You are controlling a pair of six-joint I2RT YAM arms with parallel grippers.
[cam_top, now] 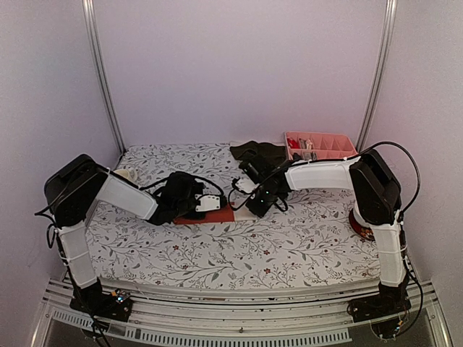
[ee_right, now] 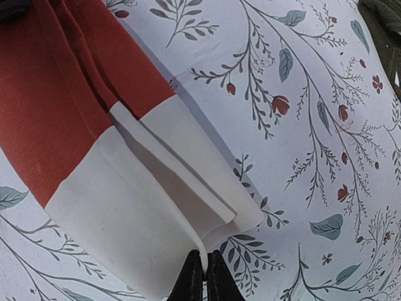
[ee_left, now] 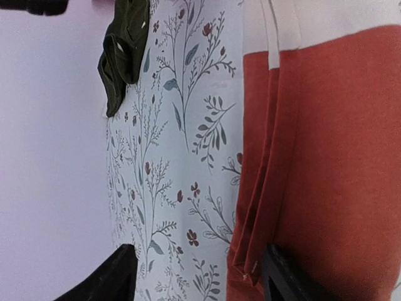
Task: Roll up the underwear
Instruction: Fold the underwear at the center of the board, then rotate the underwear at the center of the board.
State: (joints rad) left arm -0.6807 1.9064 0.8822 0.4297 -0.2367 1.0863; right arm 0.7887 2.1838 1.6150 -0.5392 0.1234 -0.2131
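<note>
Overhead view: rust-red underwear [cam_top: 215, 215] flat on floral tabletop [cam_top: 217, 253], mid-field, white waistband toward right arm. Left arm reaching in from left, right arm from right, wrists over the garment's two ends. Dark olive underwear [cam_top: 258, 152] bunched at far edge, well apart from the red piece. Pink tray [cam_top: 320, 134] near it at far right corner, small items inside, too small to identify. Whitish garment [cam_top: 126, 174] at far left, partly hidden behind left arm.

Left wrist view: left tool [ee_left: 200, 276] open, fingers wide apart. One finger [ee_left: 285, 282] over folded long edge of red cloth, the other [ee_left: 113, 276] over bare print. Cannot tell whether either touches. Layered fold lines along that edge, waistband at far end. Olive piece beyond, at tabletop edge.

Right wrist view: right tool [ee_right: 203, 273] closed, fingertips pressed together right at corner of white waistband. Cannot tell whether a fold is pinched between them. Waistband folded in stacked layers, red body running away up-left. Olive piece just in frame, top right.
</note>
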